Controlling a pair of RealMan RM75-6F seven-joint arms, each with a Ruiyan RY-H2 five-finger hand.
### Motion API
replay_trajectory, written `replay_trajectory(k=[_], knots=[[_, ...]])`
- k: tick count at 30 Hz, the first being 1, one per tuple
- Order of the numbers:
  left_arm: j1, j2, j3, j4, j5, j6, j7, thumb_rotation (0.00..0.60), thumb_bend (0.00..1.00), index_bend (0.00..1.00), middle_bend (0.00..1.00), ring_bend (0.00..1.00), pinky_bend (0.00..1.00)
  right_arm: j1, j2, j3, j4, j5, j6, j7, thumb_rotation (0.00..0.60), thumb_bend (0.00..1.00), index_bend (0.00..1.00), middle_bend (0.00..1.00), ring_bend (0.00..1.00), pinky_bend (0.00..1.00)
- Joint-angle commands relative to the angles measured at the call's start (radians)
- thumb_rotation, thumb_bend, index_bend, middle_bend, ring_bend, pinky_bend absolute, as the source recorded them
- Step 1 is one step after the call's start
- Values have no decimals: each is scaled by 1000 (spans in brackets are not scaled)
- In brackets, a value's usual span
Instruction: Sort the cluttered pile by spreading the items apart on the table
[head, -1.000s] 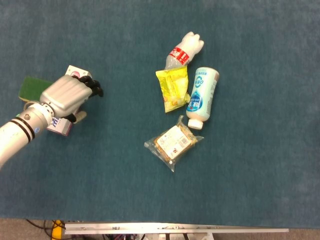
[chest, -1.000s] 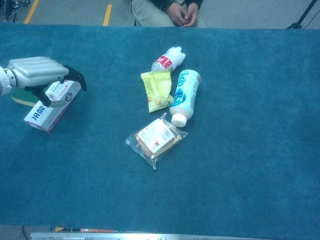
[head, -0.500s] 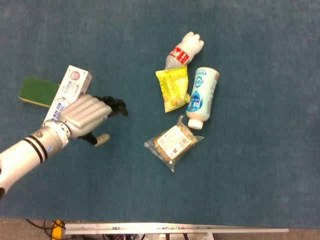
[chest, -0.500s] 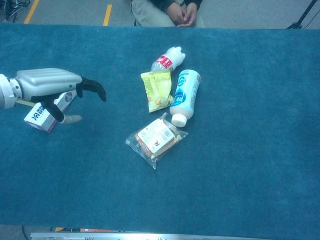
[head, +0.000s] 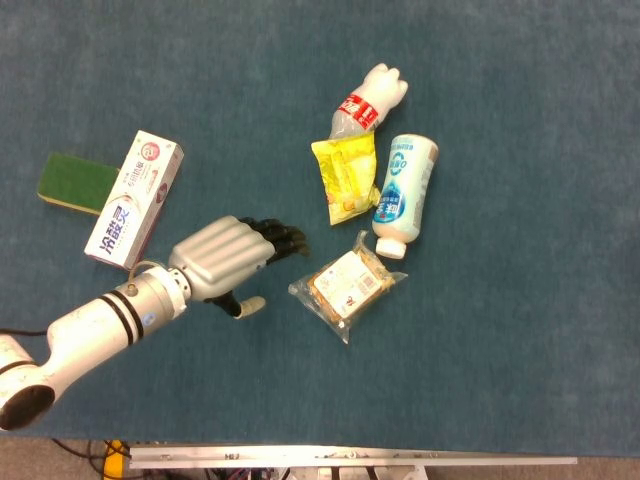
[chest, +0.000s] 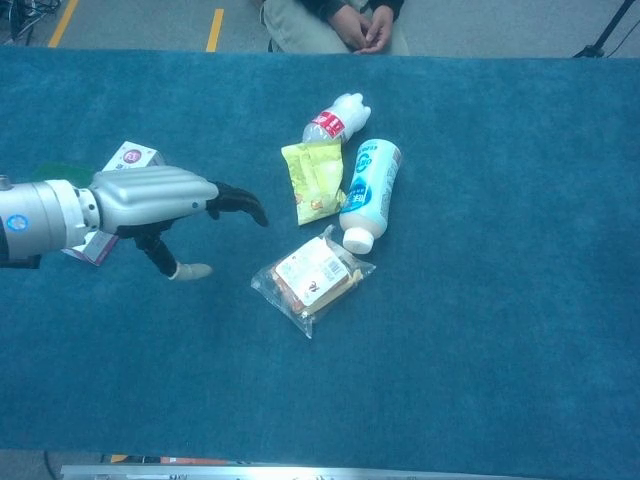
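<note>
My left hand (head: 235, 258) (chest: 170, 200) hovers over the blue cloth, fingers spread and holding nothing, just left of the bagged bread (head: 348, 284) (chest: 312, 276). Behind the bread lie a white and blue bottle (head: 403, 190) (chest: 367, 188), a yellow snack packet (head: 346, 177) (chest: 314, 178) and a crushed clear bottle with a red label (head: 368, 103) (chest: 331, 120), packed close together. A toothpaste box (head: 133, 199) (chest: 128, 157) rests at the left next to a green sponge (head: 72, 182). In the chest view my arm covers most of the box. My right hand appears in neither view.
Blue cloth covers the whole table (head: 520, 300). A seated person (chest: 340, 22) is at the far edge in the chest view. A metal rail (head: 350, 456) runs along the near edge.
My left hand has let go of the toothpaste box, left it by the sponge, and travelled right and nearer across the cloth toward the bagged bread.
</note>
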Motion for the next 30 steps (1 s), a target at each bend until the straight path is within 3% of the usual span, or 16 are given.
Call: replay_trajectory(k=[1,7,18,22,30], knots=[[2,-15,-2,19,35,9,-11,600,343,142,113,109,231,4,-1,-4,-2,-11,-6,-2,600,144,450,501,419,397],[39,14,8,49,43,73,29,600,343,142,110,102,229,30,1,-19,-18,-68,-35,-24,600,145,436,501,419,397],[180,114,2,65,-47,283,121,600,342,142,108,100,202,105,-10,-25,-75,-154,-114,-78,600,144,412,501,398,397],[247,147,-5,49,-103,376,150,600,343,142,108,100,189,151,-12,-24,-110,-182,-174,-99,600,145,394,479,378,396],[317,219,8,-6,-123,444,211,600,343,142,104,96,189,257,-33,12,-176,-138,-337,-172,600,131,297,419,322,393]])
